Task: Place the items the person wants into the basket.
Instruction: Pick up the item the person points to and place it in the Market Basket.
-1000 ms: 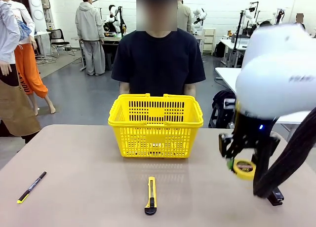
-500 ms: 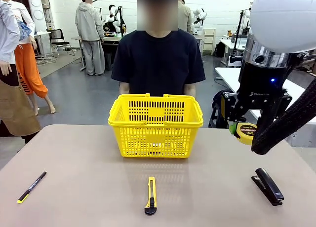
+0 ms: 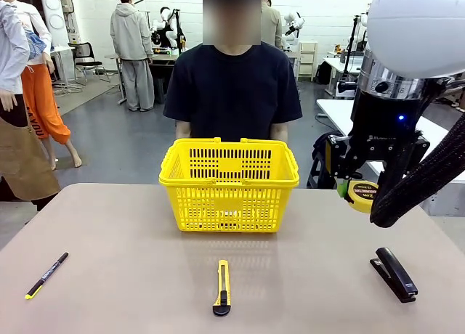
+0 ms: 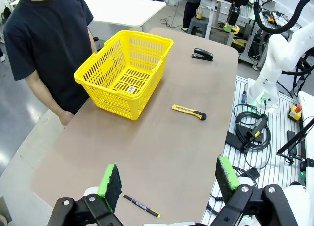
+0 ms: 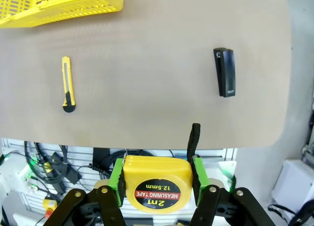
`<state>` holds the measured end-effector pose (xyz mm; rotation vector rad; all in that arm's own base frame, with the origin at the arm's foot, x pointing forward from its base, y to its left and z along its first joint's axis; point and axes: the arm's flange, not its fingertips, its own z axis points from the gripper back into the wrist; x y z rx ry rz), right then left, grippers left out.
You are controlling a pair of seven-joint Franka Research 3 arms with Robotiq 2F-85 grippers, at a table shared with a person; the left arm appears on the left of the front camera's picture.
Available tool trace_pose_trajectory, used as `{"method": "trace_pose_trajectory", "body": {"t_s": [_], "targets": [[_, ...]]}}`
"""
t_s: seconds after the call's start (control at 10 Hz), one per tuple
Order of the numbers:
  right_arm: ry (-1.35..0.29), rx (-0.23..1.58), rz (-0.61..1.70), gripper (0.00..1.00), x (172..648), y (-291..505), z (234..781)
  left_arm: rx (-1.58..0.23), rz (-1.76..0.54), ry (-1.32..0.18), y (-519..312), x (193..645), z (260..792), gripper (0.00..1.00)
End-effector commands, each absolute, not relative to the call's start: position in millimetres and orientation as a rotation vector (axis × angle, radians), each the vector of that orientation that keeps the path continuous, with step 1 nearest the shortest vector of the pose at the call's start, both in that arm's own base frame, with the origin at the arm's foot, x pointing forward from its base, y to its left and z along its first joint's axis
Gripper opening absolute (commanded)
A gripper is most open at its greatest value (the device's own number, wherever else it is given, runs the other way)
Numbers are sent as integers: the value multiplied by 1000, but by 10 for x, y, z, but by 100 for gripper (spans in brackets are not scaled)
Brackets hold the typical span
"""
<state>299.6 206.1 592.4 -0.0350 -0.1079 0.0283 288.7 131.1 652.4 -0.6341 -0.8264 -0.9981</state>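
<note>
The right hand (image 5: 157,173) is clenched on the yellow tape measure (image 5: 157,184), high above the worktop (image 3: 131,276), with the black stapler (image 3: 394,274) below it. Out to its left lie the utility knife (image 3: 221,287) and, farther off, the yellow basket (image 3: 218,203) in front of the person (image 3: 232,87). The left hand (image 4: 168,177) hangs released over the pen (image 4: 141,206).

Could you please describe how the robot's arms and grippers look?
The right arm has a rounded white shell, a black wrist with a small blue light and a black braided cable sleeve. The right gripper and left gripper are black with green pads.
</note>
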Motion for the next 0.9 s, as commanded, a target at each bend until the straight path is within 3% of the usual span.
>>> {"method": "trace_pose_trajectory", "body": {"t_s": [0.0,0.2,0.3,0.5,0.8], "targets": [[-108,-34,32,9,2985,2054,5925,-642,-1017,-849,1320,2882,6523,100],[-108,-34,32,9,2985,2054,5925,-642,-1017,-849,1320,2882,6523,100],[-108,-35,28,64,2995,2061,5925,-642,-1017,-849,1320,2882,6523,100],[-112,-80,112,64,3563,2500,6284,-642,-1017,-849,1320,2882,6523,100],[-230,-10,206,64,4507,3301,6480,-642,-1017,-849,1320,2882,6523,100]]}}
